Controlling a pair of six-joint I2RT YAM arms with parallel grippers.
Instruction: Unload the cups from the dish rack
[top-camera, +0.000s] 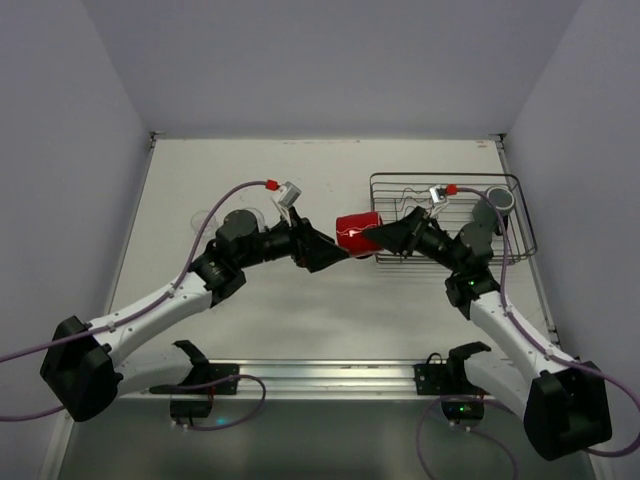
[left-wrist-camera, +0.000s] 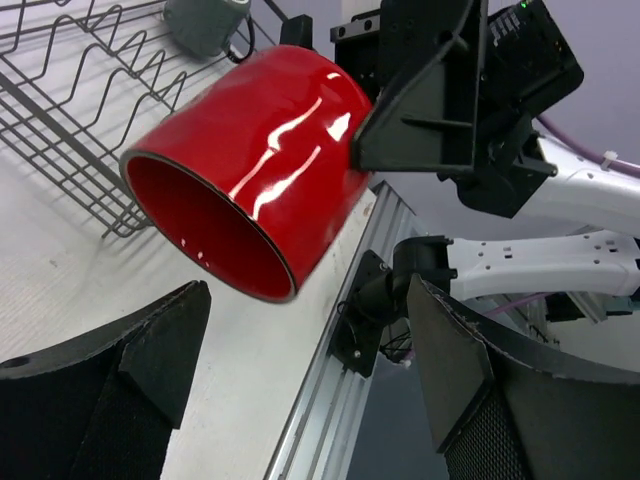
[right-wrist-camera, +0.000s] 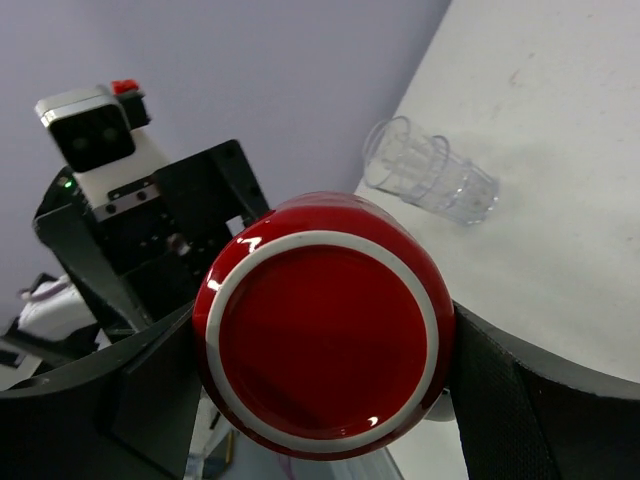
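My right gripper (top-camera: 382, 237) is shut on the red cup (top-camera: 357, 235) and holds it sideways above the table, just left of the dish rack (top-camera: 520, 232). In the right wrist view the cup's base (right-wrist-camera: 325, 325) sits between my fingers (right-wrist-camera: 520, 400). My left gripper (top-camera: 332, 254) is open, its fingers (left-wrist-camera: 455, 345) spread just short of the cup's open mouth (left-wrist-camera: 215, 225), not touching it. A dark grey cup (top-camera: 500, 198) stands in the rack's far right corner and also shows in the left wrist view (left-wrist-camera: 205, 22). A clear tumbler (right-wrist-camera: 430, 180) stands upright on the table.
Faint clear tumblers (top-camera: 204, 217) sit on the table behind my left arm. The rack's wire dividers (left-wrist-camera: 70, 110) lie right of the red cup. Grey walls close in the table on three sides. A metal rail (top-camera: 320, 375) runs along the near edge.
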